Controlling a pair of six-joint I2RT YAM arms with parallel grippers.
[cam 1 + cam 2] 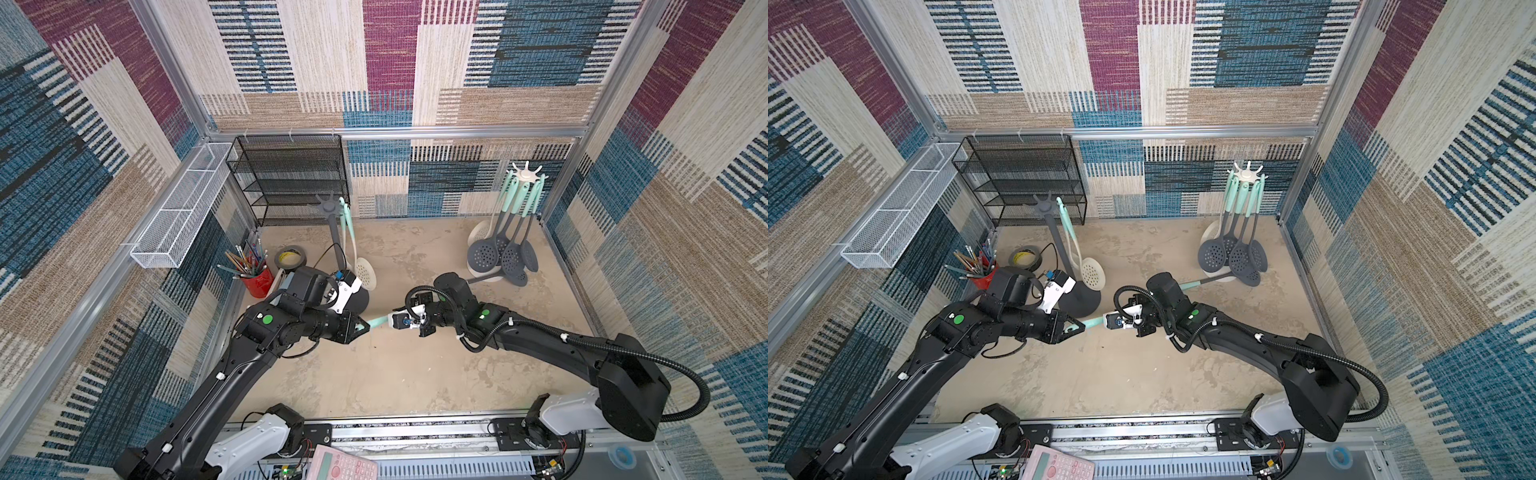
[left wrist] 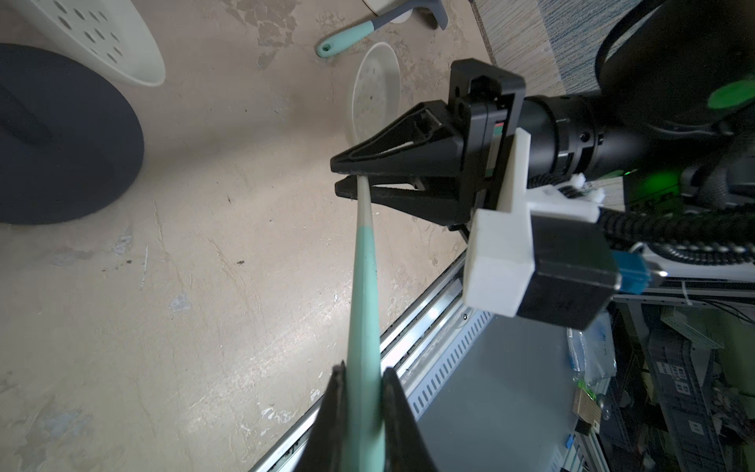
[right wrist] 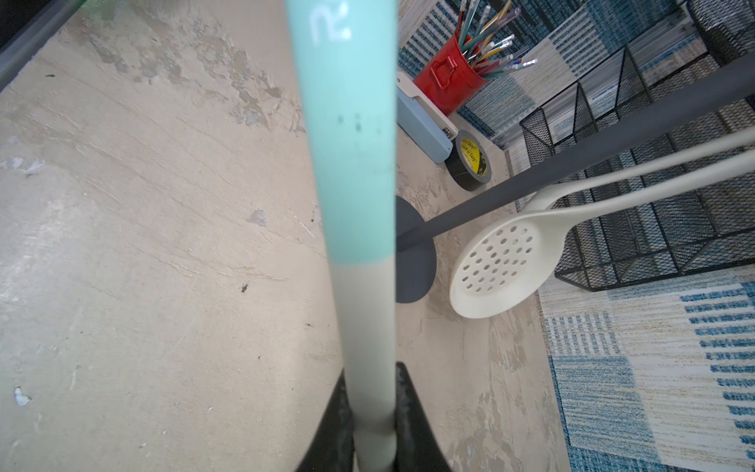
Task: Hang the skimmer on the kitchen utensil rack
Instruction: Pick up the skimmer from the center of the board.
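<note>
Progress: partial. You have the cream perforated skimmer with the mint-green handle [image 2: 363, 286] held aloft between both arms. The left gripper [image 2: 362, 370] pinches the mint end; the right gripper [image 2: 347, 176] looks clamped on the cream shaft, though the contact is partly hidden. Hanging remains: the dark grey utensil rack [image 1: 336, 232], near your left arm, carries another cream skimmer [image 1: 365, 272]. Surface: scuffed beige tabletop [image 1: 374, 382]. Room: striped woven panels in blue, maroon and tan [image 1: 390, 41], aluminium framing [image 1: 399, 132].

Scuffed tabletop [image 1: 395, 374] (beige): dark rack [image 1: 336, 237], tape roll [image 1: 289, 258], pencil cup [image 1: 258, 283]
</note>
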